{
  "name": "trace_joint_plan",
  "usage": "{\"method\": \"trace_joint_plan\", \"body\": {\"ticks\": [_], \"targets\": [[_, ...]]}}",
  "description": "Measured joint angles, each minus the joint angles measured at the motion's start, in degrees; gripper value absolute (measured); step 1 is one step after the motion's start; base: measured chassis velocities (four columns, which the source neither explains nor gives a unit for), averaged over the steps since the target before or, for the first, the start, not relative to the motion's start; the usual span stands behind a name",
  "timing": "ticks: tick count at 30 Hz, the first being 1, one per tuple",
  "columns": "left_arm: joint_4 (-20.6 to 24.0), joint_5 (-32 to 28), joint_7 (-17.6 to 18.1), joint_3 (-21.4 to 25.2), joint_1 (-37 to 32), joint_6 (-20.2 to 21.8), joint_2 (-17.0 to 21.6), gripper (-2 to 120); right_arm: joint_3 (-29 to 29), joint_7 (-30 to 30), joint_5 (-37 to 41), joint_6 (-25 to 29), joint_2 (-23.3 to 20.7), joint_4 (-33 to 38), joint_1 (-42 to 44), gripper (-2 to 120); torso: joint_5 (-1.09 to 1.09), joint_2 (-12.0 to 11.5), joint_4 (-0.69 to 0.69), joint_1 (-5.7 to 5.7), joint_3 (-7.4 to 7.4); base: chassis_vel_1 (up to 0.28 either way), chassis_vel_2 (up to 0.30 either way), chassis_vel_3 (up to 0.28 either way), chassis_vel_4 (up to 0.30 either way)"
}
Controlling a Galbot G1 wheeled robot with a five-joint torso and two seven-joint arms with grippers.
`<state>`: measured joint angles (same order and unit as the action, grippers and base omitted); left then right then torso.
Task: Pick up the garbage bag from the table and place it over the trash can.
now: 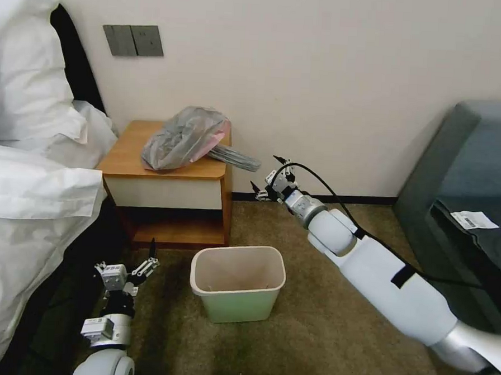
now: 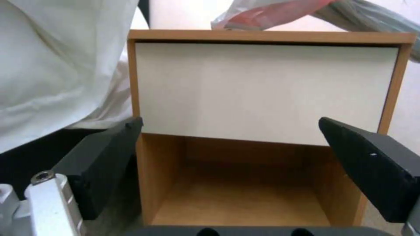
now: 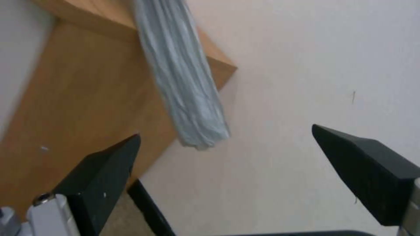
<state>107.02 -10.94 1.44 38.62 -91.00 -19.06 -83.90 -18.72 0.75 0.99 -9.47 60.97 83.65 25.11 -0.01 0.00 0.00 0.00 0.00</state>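
The bag (image 1: 184, 139) lies crumpled on the tabletop (image 1: 130, 150), toward its right and back side, grey with a pink tint showing through. A twisted tail of it sticks out past the right edge of the table and hangs in the air beside the wall. In the right wrist view this tail (image 3: 181, 78) crosses the table's side panel (image 3: 83, 98) and ends free in front of the wall.

The right gripper (image 1: 265, 182) is stretched out to the right of the table, just beside and a little below the tail, not touching it. Its jaws are spread wide and hold nothing.

The left gripper (image 1: 146, 258) stands low by the bed (image 1: 25, 209), in front of the table's open lower shelf, jaws wide and empty. Its wrist view faces the white drawer front (image 2: 262, 88) and the shelf (image 2: 245, 200) below.

The bin (image 1: 237, 283) stands upright on the carpet (image 1: 310, 336) in front of the table, between the two arms, with no bag over it.
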Motion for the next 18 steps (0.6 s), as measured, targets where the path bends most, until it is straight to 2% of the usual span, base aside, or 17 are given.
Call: {"method": "trace_joint_plan", "body": {"ticks": [10,18], "targets": [[-0.52,-0.02,0.0,0.01,0.47,-0.03,-0.57,100,-2.08,0.37,-0.38,0.88,3.68,-5.18,-3.68,100,0.01,0.0,0.0,0.0,0.0,0.0,0.0,0.0,0.0],[-1.41,0.27,0.0,-0.2,0.52,-0.03,-1.08,100,-6.72,-0.45,-0.28,1.64,5.95,-8.92,-9.1,100,0.0,0.0,0.0,0.0,0.0,0.0,0.0,0.0,0.0]]}}
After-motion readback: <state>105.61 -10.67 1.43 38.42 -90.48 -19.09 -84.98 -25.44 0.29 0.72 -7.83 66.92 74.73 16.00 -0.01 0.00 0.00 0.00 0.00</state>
